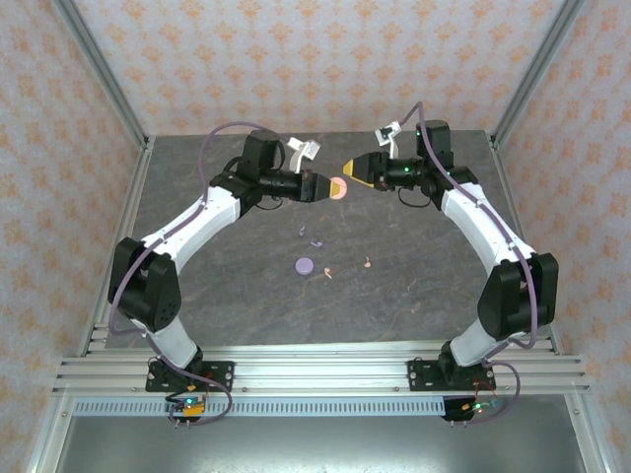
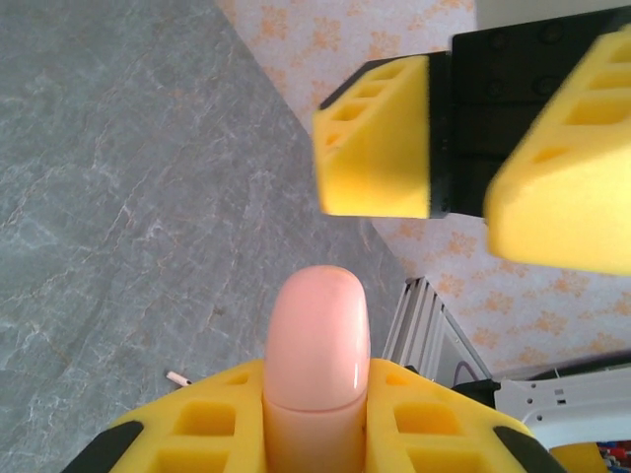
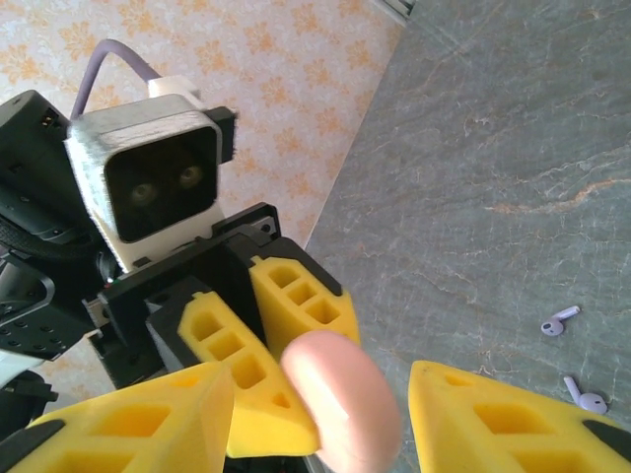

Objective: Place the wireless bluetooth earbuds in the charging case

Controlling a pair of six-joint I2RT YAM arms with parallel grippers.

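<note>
1. My left gripper (image 2: 315, 414) is clenched on the pink charging case (image 2: 317, 335). It holds the case up over the far half of the table (image 1: 414, 296), edge-on between both pads, with the rounded end protruding.
2. My right gripper (image 1: 352, 169) faces it, jaws apart and grasping nothing. Its fingers stand just off the protruding end of the case.
3. The earbuds lie loose on the table nearer my bases, well apart from the case. The two lilac ones (image 3: 559, 321) (image 3: 587, 397) lie close together, and the two pale pink ones (image 1: 328, 272) (image 1: 368, 262) lie nearer still. A lilac round case (image 1: 305, 265) rests flat just beside the left pink bud.

Handling, as I judge it:
- Case: rigid, glossy and rounded, so it is likely to slide in foam pads. I should clamp the flat faces and keep the seam end free.
- Earbuds: very light, hard and smooth, and they may flick away under a pinch. I should grip across the stem with a gentle closure and seat each one stem-first.
</note>
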